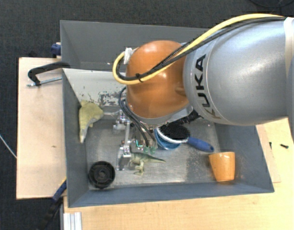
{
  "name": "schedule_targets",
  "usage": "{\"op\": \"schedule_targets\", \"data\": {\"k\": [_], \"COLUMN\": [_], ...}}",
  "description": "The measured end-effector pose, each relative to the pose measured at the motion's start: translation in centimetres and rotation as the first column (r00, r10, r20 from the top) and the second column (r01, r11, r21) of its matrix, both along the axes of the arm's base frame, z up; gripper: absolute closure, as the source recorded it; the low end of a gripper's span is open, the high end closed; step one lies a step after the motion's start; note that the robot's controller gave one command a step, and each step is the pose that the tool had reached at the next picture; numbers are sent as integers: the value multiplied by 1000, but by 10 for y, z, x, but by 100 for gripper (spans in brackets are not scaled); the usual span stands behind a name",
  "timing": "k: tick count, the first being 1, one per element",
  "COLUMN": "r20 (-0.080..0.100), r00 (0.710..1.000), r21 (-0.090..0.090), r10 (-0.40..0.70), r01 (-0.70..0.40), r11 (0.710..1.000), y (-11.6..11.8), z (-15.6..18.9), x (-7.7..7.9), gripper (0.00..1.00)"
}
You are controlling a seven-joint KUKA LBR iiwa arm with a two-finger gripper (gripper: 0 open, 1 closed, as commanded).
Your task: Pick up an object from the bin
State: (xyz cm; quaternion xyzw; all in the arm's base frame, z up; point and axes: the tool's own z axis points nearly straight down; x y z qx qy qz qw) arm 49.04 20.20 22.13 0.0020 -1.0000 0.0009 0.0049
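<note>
My gripper (126, 155) reaches down below the orange dome to the bin floor, at the front middle. Right beside its tip lies a small green toy (146, 158) with thin pointed parts; whether the gripper touches it I cannot tell. A blue brush (171, 137) with dark bristles lies just to the right, partly hidden under the arm, its blue handle pointing right. Left of the gripper, in the front left corner, sits a black round cap (100, 173).
A yellow-green toy animal (88, 116) lies against the left wall. An orange cup (222, 166) lies on its side at the front right. The arm and its dome cover the back and middle of the bin.
</note>
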Motion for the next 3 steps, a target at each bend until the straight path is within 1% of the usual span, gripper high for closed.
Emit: {"op": "schedule_targets", "data": {"k": [1, 2, 3], "r20": [12, 21, 22], "r00": [1000, 1000, 1000], "r21": [6, 7, 7], "r10": [-9, -7, -19], "r01": [9, 7, 19], "r11": [1000, 1000, 1000], "y": [-70, -69, -68], "z": [-151, -147, 6], "x": [48, 50, 21], "gripper": [0, 100, 100]}}
